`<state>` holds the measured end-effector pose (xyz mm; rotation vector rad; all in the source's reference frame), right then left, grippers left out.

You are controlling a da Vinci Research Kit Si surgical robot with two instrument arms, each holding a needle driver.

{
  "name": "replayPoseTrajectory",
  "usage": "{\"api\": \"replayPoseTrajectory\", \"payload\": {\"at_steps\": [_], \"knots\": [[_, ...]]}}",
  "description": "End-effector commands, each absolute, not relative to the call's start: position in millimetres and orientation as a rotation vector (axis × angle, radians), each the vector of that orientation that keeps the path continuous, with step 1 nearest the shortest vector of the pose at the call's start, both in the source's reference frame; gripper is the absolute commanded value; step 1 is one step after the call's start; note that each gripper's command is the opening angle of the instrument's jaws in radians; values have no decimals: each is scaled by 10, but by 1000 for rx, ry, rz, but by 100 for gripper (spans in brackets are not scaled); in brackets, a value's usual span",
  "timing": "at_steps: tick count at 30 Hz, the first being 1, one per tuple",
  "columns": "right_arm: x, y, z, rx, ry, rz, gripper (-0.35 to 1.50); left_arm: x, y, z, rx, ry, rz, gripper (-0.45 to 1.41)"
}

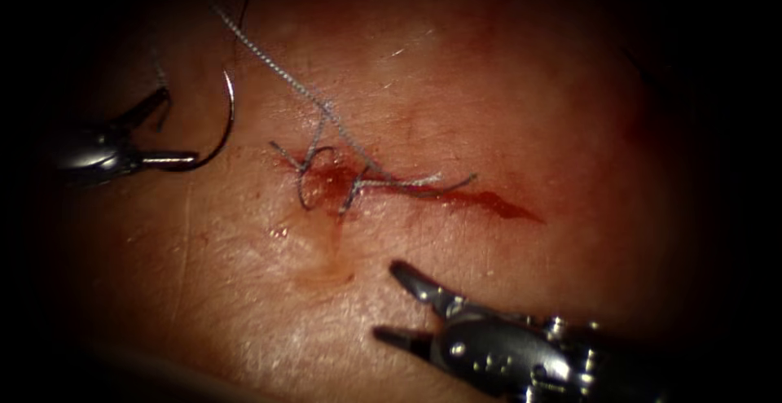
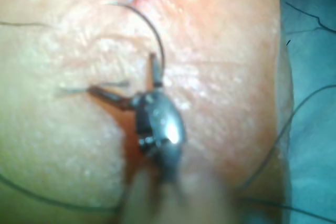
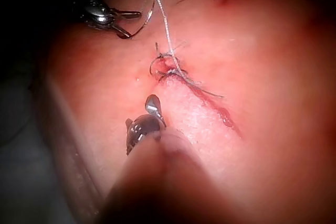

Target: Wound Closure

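The cut (image 1: pixel 489 202) runs across the tissue (image 1: pixel 505 85), with red fluid (image 1: pixel 334 179) at its left end. Grey thread (image 1: pixel 277 69) comes down from the upper left to stitches and a small loop (image 1: pixel 314 179) there, and loose ends (image 1: pixel 444 181) lie along the cut. The curved needle (image 1: pixel 231 114) lies on the surface left of the cut, outside the tissue. My left tool (image 1: pixel 180 124) is open beside it, one jaw touching the needle's lower end (image 2: pixel 160 80). My right tool (image 1: pixel 384 299) is open below the cut and holds nothing (image 3: pixel 139 109).
In the left wrist view, dark thread (image 2: pixel 294 114) trails over the blue cloth (image 2: pixel 310 51) past the tissue's edge. The right wrist view shows the left tool (image 3: pixel 134 24) with the needle (image 3: pixel 147 22) beyond the stitches (image 3: pixel 168 66).
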<state>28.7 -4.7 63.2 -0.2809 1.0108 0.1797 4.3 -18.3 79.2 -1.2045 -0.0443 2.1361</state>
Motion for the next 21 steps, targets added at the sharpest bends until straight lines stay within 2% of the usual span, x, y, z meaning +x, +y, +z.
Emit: {"api": "replayPoseTrajectory", "payload": {"at_steps": [1,4,5,6,13,21], "knots": [[297,-53,637,-273,1014,184,148,46,-200,805,-1176,-60,2134,125],[297,-55,639,-270,1012,187,148,53,-202,819,-1134,-82,2118,125],[297,-56,640,-271,1012,187,148,54,-201,821,-1133,-82,2117,120],[297,-56,640,-269,1010,186,148,55,-199,823,-1128,-82,2109,106],[298,-61,644,-260,1008,190,148,50,-192,788,-1092,-126,2065,91],[299,-61,644,-257,1007,187,148,42,-182,726,-1122,-124,2075,91]]}}
